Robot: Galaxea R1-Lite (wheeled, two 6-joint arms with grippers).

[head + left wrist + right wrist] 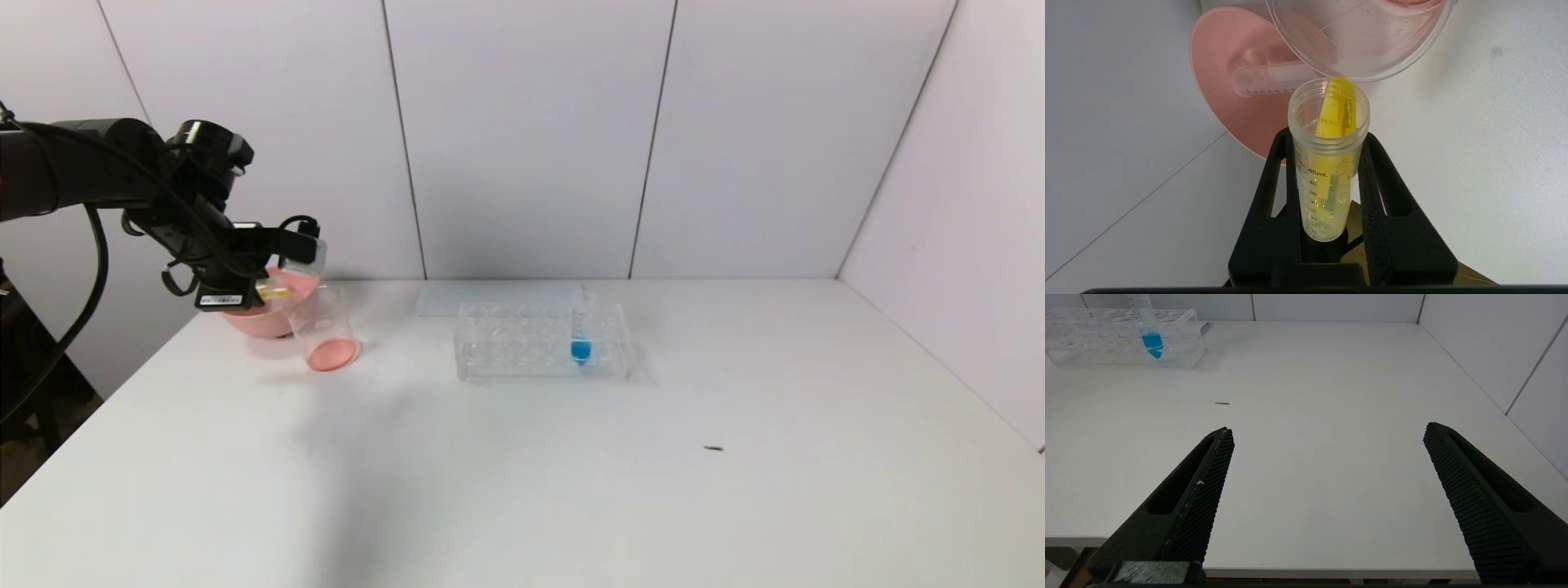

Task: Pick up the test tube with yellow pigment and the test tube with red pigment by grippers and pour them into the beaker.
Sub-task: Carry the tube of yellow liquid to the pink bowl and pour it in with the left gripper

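My left gripper (294, 251) (1327, 136) is shut on the test tube with yellow pigment (273, 291) (1327, 171). The tube is tipped, its open mouth just at the rim of the beaker (325, 322) (1363, 45), and yellow liquid has run up to the mouth. The beaker stands at the table's back left with pink-red liquid (332, 355) in its bottom. No tube with red liquid shows. My right gripper (1327, 428) is open and empty above the table's front edge, out of the head view.
A pink bowl (255, 318) (1229, 106) stands right behind the beaker with a clear empty tube (1269, 79) lying in it. A clear tube rack (522, 347) (1094, 339) in the middle back holds a blue-liquid tube (580, 336) (1152, 335). Walls close the back and right.
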